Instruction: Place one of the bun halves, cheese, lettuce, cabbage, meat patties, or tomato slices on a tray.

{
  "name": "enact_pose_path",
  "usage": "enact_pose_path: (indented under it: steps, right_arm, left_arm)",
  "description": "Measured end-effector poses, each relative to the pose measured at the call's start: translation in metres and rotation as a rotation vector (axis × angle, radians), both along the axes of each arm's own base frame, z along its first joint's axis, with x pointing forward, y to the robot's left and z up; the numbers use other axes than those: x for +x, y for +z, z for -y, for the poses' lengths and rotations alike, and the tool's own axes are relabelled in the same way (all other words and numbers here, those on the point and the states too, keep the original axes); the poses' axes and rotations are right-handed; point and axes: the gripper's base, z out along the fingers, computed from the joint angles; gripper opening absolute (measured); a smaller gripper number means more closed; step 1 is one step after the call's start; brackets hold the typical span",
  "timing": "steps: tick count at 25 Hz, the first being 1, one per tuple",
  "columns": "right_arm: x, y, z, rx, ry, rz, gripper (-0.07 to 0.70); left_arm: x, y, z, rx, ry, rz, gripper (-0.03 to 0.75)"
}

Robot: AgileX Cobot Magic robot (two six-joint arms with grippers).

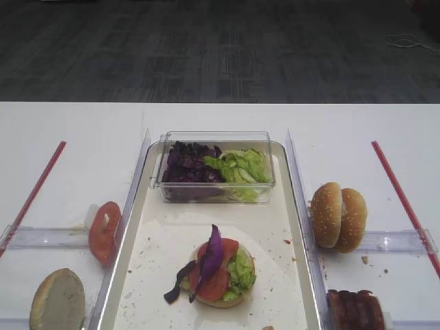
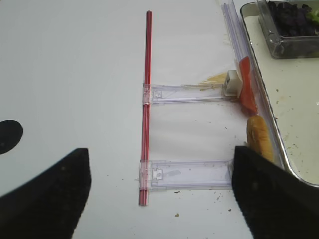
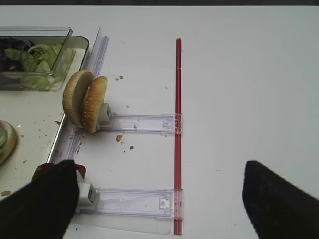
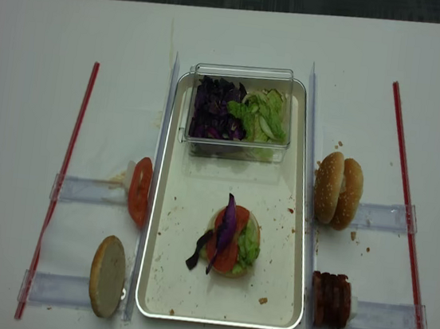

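Bare table [image 2: 75, 89] ahead of the left gripper [image 2: 159, 194], red strip [image 2: 145, 99] crossing it; tray [image 2: 279, 144] rim and upright bun half [image 2: 259, 137] crowd its right finger.

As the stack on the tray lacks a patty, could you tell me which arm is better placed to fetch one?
Probably right. The meat patties stand right of the tray, and the right gripper hangs open beside them; left of the tray are only a tomato slice and a bun half.

cabbage [image 1: 210, 258]: purple strip | draped over tomato slices [image 1: 213, 278] | tray [image 1: 158, 237] centre
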Motion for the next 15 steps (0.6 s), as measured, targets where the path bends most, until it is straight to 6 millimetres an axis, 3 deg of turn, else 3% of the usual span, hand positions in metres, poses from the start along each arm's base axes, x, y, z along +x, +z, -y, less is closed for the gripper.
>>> enact_pose_path:
  steps: [15]
  right_arm:
    - [0.0,0.0,0.0,0.0,0.0,0.0,0.689]
  left_arm:
    - [0.0,0.0,0.0,0.0,0.0,0.0,0.567]
